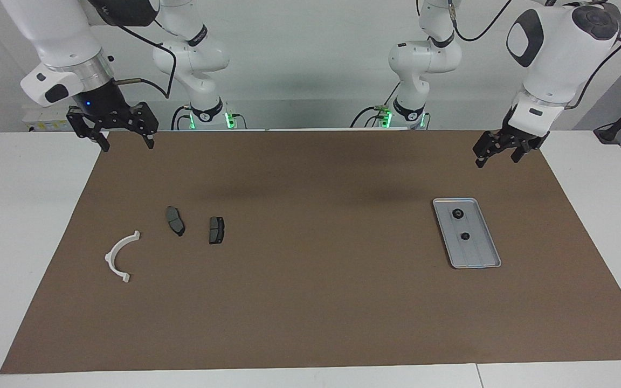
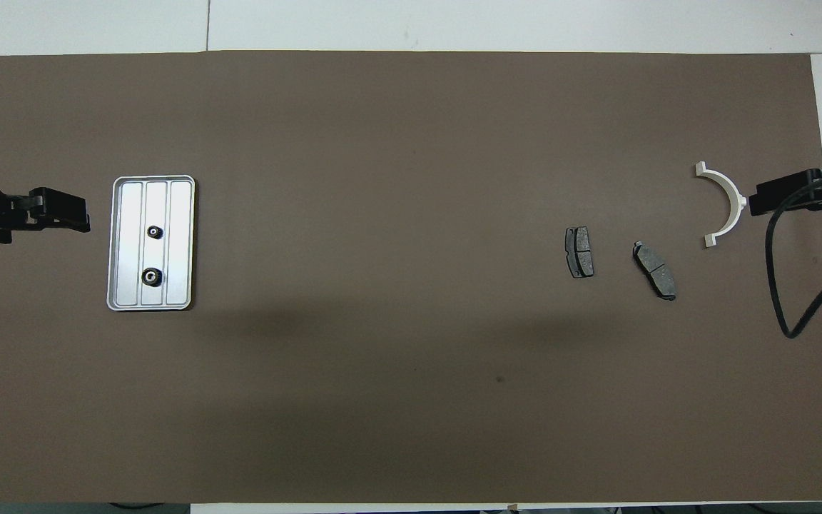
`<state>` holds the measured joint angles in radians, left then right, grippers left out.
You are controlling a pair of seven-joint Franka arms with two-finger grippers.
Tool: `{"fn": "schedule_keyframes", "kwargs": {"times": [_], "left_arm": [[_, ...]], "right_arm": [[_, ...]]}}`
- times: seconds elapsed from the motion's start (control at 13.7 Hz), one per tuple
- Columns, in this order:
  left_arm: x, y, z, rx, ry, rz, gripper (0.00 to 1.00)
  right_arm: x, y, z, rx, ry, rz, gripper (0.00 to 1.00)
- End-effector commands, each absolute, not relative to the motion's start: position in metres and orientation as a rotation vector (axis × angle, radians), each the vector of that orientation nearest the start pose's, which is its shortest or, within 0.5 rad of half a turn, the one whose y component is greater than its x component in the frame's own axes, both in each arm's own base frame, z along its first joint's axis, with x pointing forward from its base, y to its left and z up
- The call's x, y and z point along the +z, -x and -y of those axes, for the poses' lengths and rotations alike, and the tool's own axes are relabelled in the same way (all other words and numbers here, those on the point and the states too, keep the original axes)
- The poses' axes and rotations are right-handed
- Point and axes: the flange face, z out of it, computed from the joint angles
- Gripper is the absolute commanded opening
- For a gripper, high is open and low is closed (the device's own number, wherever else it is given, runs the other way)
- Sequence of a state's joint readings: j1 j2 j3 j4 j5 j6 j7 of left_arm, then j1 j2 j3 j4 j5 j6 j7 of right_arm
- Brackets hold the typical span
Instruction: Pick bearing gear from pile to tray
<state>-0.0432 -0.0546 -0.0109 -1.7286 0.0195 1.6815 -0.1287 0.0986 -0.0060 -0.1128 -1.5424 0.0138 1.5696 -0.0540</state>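
We see a brown mat [image 1: 310,302] covering most of the white table [image 1: 19,226], and the tray [image 1: 482,257] lies flat on it toward the left arm's end, its long sides running from the robots' edge toward the opposite table edge. Two small black bearing gears [image 1: 457,214] rest inside the tray along its middle rib, one nearer the robots than the other, a short gap between them, one in the half of the tray nearer the robots and the other close to the tray's middle. Toward the right arm's end of the mat lies what is left of the pile: two dark brake pads [image 1: 175,220] side by side with a small gap, and a white half-ring bracket [image 1: 119,257] a little farther from the robots than the pads and closer to the mat's short edge. No black round piece shows among these parts. The left gripper [image 1: 496,156] hangs in the air near the middle of the mat's short edge, at the left arm's end, clear of the tray and holding nothing; we see its fingers spread apart. The right gripper [image 1: 125,144] hangs near the middle of the mat's other short edge, at the right arm's end, its fingers standing wide and empty, well apart from the bracket and pads. In the overhead view the left gripper [image 2: 72,218] shows just beside the tray's long side without covering it, and the right gripper [image 2: 764,201] shows just beside the bracket's curve.
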Motion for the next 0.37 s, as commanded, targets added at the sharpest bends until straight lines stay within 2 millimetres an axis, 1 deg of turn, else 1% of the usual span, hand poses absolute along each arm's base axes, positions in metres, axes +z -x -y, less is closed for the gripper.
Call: {"fn": "schedule_keyframes", "kwargs": {"times": [0.0,0.29], "left_arm": [[0.602,-0.5381,0.0264,0.004,3.114,0.095,1.0],[0.6035,-0.5371,0.0263,0.001,3.114,0.093,1.0]], "right_arm": [[0.6416,-0.5474,0.0101,-0.038,3.118,0.092,1.0],[0.6416,-0.5474,0.0101,-0.038,3.118,0.092,1.0]]}}
